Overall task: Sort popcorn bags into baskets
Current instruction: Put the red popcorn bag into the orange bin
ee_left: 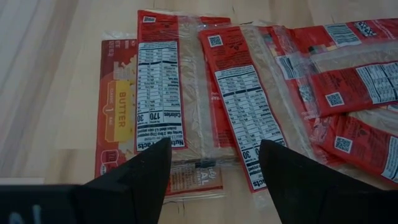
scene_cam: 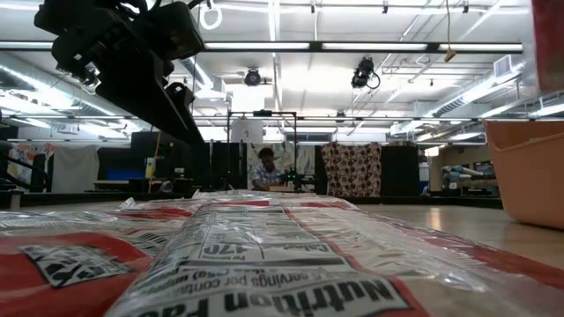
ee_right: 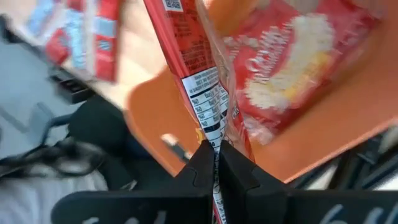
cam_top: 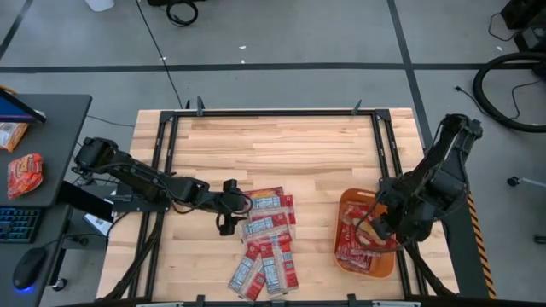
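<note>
Several red popcorn bags (cam_top: 266, 239) with cream panels lie flat and overlapping on the wooden table, near its front edge. My left gripper (ee_left: 214, 177) stands open just above the pile's left end (cam_top: 239, 205), its fingers on either side of two bags with label side up (ee_left: 186, 106), touching nothing. My right gripper (ee_right: 216, 163) is shut on one popcorn bag (ee_right: 202, 93) over the orange basket (cam_top: 380, 266) at the front right. Inside the basket lie more bags (ee_right: 292, 68). My right gripper pinches a thin edge of the popcorn bag (ee_right: 214, 138) between its two fingers, at the end with the nutrition label. The fingers slant down from above. The bag hangs below them, lifted clear, over the basket's inside.
The basket's orange wall (scene_cam: 529, 167) shows at the right of the low view, the bags (scene_cam: 264, 255) filling the foreground. A desk with a keyboard and snack packets (cam_top: 24, 170) stands left of the table. Bare wood lies across the table's far half (cam_top: 273, 145).
</note>
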